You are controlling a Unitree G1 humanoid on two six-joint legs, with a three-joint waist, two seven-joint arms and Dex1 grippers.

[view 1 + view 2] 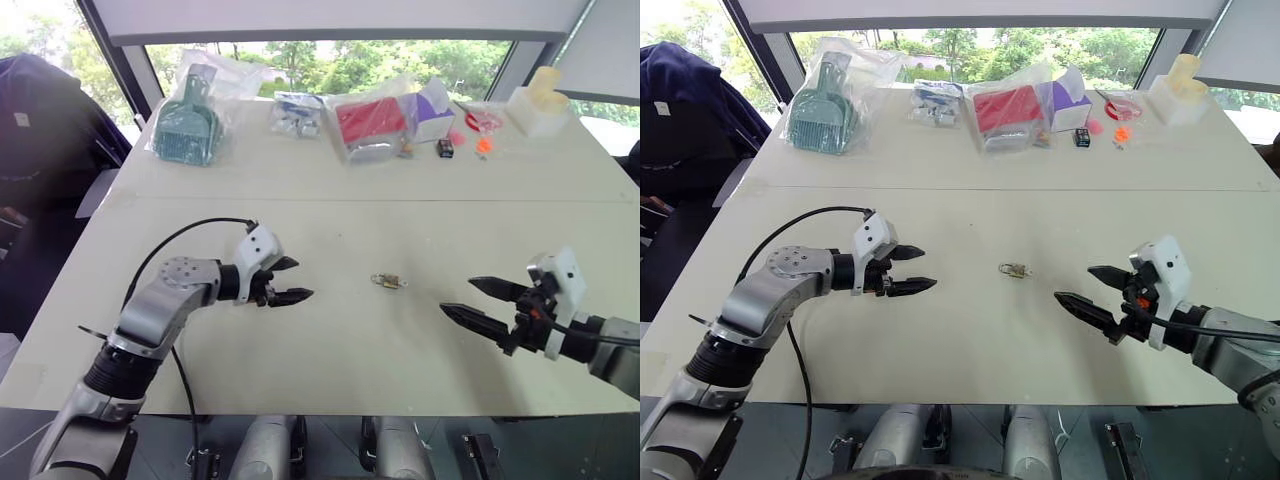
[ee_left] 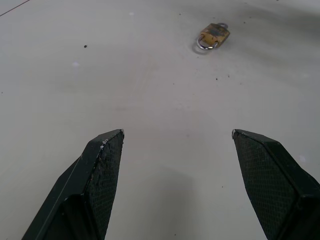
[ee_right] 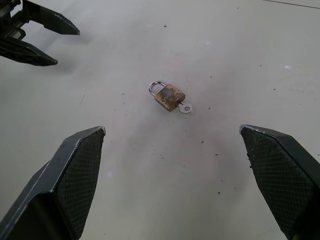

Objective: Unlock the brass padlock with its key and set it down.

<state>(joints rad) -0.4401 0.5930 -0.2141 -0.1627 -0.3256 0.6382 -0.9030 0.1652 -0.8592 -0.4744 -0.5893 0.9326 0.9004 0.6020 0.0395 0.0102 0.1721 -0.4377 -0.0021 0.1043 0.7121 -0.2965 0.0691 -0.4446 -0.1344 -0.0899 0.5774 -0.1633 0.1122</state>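
L gripper (image 1: 288, 281) hovers over the table (image 1: 330, 350), jaws wide, holding nothing, aimed twd the middle. Padlock (image 1: 389, 281) lies flat on the table between both grippers, well apart from each. Key (image 3: 185, 107) sticks out of the lock body's bottom end, seemingly already in the keyhole; shackle looks seated. R gripper (image 1: 482, 304) also hovers wide, empty, pointing back at the lock.

Risks, as I judge them: lock & key are tiny next to the fingers, so a pinch on the body could skid it across the smooth top or flip it. Grabbing the key head w/ wide pads may knock the key out or twist the lock instead of turning the key, unless the other gripper pins the body firmly. Both grippers closing in on one small spot could collide.

Writing: none readable on the lock; bagged items along the far edge show no legible labels.
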